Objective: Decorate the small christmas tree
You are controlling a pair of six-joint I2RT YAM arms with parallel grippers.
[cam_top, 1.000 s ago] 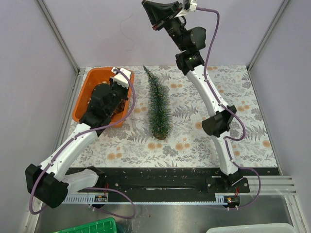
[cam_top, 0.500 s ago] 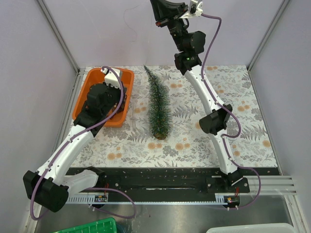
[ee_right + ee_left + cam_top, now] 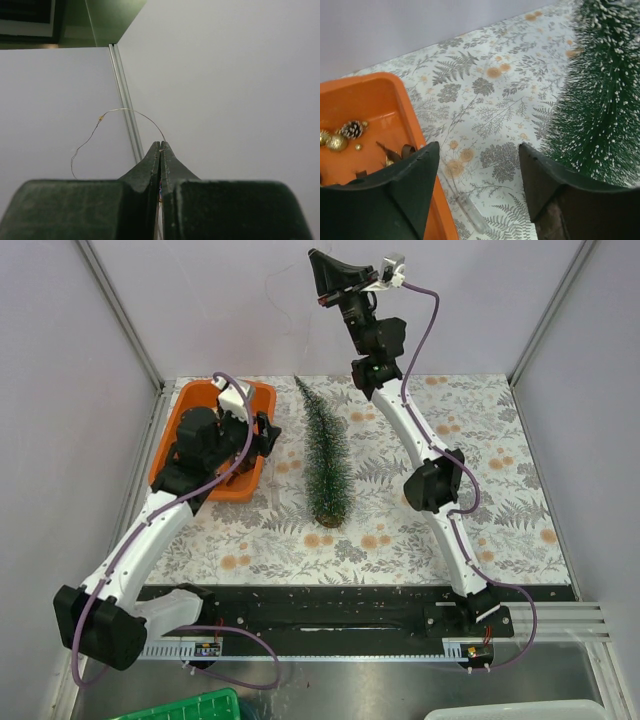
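Left end effector (image 3: 479, 150) has spread open at the orange tray (image 3: 375, 107), beside the small christmas tree (image 3: 326, 455); right end effector (image 3: 160, 146), held high, pinches a thin wire (image 3: 120, 111)

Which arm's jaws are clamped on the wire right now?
The right gripper, raised high, jaws shut on the thin wire. The left gripper is open by the orange tray, holding nothing.
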